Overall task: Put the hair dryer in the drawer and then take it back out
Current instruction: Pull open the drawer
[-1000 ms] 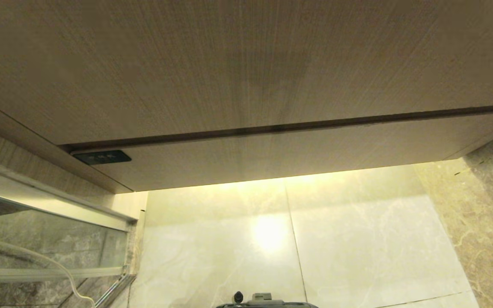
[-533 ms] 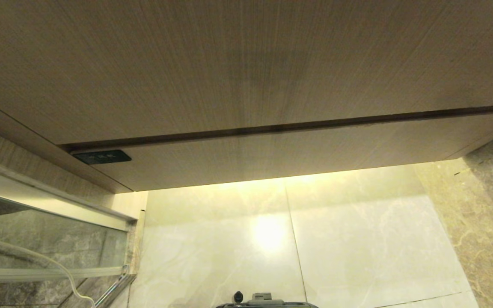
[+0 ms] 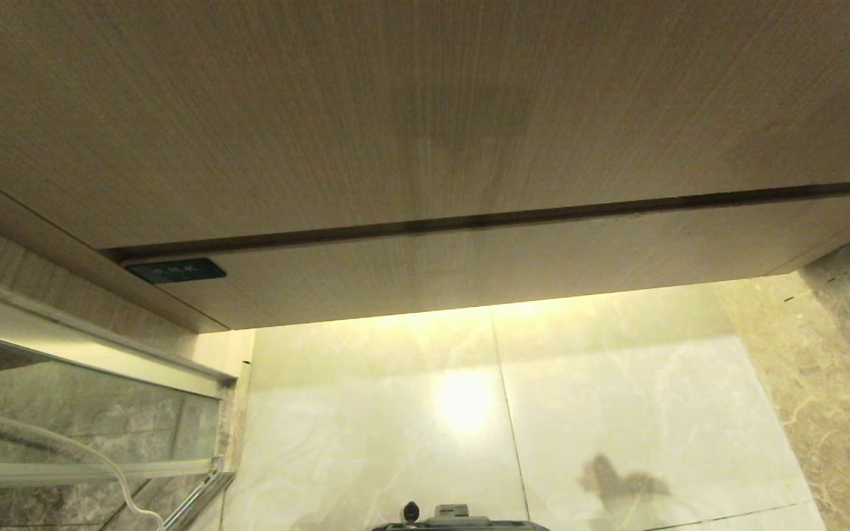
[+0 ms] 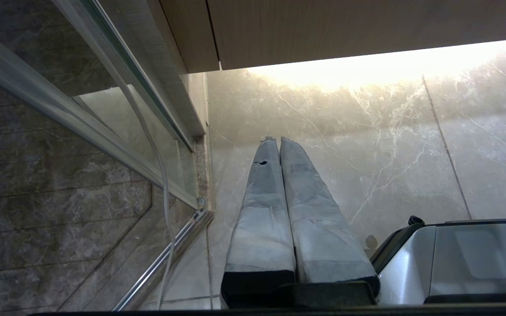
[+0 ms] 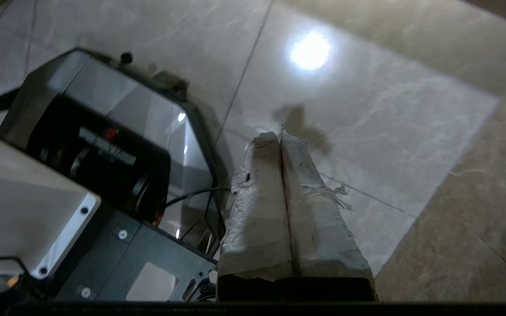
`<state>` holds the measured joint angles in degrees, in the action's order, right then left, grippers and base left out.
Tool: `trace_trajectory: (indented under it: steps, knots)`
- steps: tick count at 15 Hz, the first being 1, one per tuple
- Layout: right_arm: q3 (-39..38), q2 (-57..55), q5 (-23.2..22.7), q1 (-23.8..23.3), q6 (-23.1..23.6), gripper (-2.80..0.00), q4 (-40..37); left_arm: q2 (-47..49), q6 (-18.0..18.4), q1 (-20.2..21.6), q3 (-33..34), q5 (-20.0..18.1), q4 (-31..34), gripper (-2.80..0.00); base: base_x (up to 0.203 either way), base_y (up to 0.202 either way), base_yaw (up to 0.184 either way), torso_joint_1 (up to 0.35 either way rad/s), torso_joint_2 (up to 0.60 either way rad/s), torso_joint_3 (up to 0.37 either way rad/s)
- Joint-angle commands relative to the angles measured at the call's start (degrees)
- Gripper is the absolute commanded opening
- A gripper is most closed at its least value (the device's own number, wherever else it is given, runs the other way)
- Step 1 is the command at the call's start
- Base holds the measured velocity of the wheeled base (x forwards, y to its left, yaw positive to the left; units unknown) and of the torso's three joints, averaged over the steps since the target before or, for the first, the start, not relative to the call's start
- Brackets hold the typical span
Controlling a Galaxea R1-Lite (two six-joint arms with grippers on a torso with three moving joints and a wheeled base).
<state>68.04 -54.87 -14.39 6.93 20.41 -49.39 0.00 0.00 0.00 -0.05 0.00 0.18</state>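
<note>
Drawer front of light-brown wood-grain (image 3: pixel 513 258) closed, handleless, stiff, likely slick, so I'd hook its top gap; my right gripper (image 5: pixel 280 138) and left gripper (image 4: pixel 274 141) pressed closed, empty.

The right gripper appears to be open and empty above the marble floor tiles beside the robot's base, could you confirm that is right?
Not quite: the right gripper is shut, fingers pressed together, as the right wrist view shows. The rest holds: it is empty, above the marble floor tiles beside the robot's base.
</note>
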Motion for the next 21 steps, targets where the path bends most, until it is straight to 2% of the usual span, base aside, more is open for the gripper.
trace_trajectory:
  steps: [1, 2, 3, 5, 7, 8, 10, 12, 14, 16, 18, 21]
  knots:
    - [1.24, -9.88, -1.02, 2.13, 1.28, -2.80, -0.62, -0.09, 0.00, 0.00, 0.05, 0.00, -0.01, -2.80, 0.000, 0.000, 0.000, 0.000, 0.00, 0.000]
    - [1.44, -11.71, -1.44, 2.50, 1.89, 0.00, -0.82, 0.00, 0.00, 0.00, 0.03, 0.00, -0.01, -2.80, 0.000, 0.000, 0.000, 0.000, 0.00, 0.000]
    - [1.45, -13.06, -1.61, 2.88, 3.37, 0.00, -0.72, -0.09, 0.00, 0.00, -0.04, 0.00, 0.07, -2.80, 0.000, 0.000, 0.000, 0.000, 0.00, 0.000]
    - [0.57, -14.08, -1.52, 3.40, 9.84, 0.00, 0.16, -0.08, 0.00, 0.00, 0.05, 0.00, 0.06, -2.80, 0.000, 0.000, 0.000, 0.000, 0.00, 0.000]
    - [-4.14, -13.86, -1.46, 3.48, 16.80, 0.00, 3.57, -0.01, 0.00, 0.00, 0.05, 0.00, 0.00, -2.80, 0.000, 0.000, 0.000, 0.000, 0.00, 0.000]
    - [-6.85, -13.67, -1.42, 3.80, 19.97, 0.00, 8.40, -0.07, 0.00, 0.00, -0.04, 0.00, -0.01, -2.80, 0.000, 0.000, 0.000, 0.000, 0.00, 0.000]
    - [-13.73, -13.11, -1.44, 4.61, 27.31, 0.00, 22.94, 0.00, 0.00, 0.00, -0.04, 0.00, -0.01, -2.80, 0.000, 0.000, 0.000, 0.000, 0.00, 0.000]
    - [-20.54, -12.53, -1.58, 4.88, 34.35, 0.00, 40.74, 0.00, 0.00, 0.00, -0.03, 0.00, -0.01, -2.80, 0.000, 0.000, 0.000, 0.000, 0.00, 0.000]
    - [-24.72, -12.30, -1.92, 5.03, 41.70, 0.00, 55.12, 0.00, 0.00, 0.00, -0.04, 0.00, 0.08, -2.80, 0.000, 0.000, 0.000, 0.000, 0.00, 0.000]
    - [-27.19, -12.84, -5.30, 5.03, 48.67, 0.00, 63.67, 0.00, 0.00, 0.00, 0.05, 0.00, 0.08, -2.80, 0.000, 0.000, 0.000, 0.000, 0.00, 0.000]
    - [-29.60, -15.09, -8.81, 4.94, 50.19, 0.00, 68.69, -0.09, 0.00, 0.00, 0.05, 0.00, -0.01, -2.80, 0.000, 0.000, 0.000, 0.000, 0.00, 0.000]
    - [-29.72, -17.72, -8.90, 5.03, 50.50, 0.00, 70.03, -0.09, 0.00, 0.00, -0.04, 0.00, -0.01, -2.80, 0.000, 0.000, 0.000, 0.000, 0.00, 0.000]
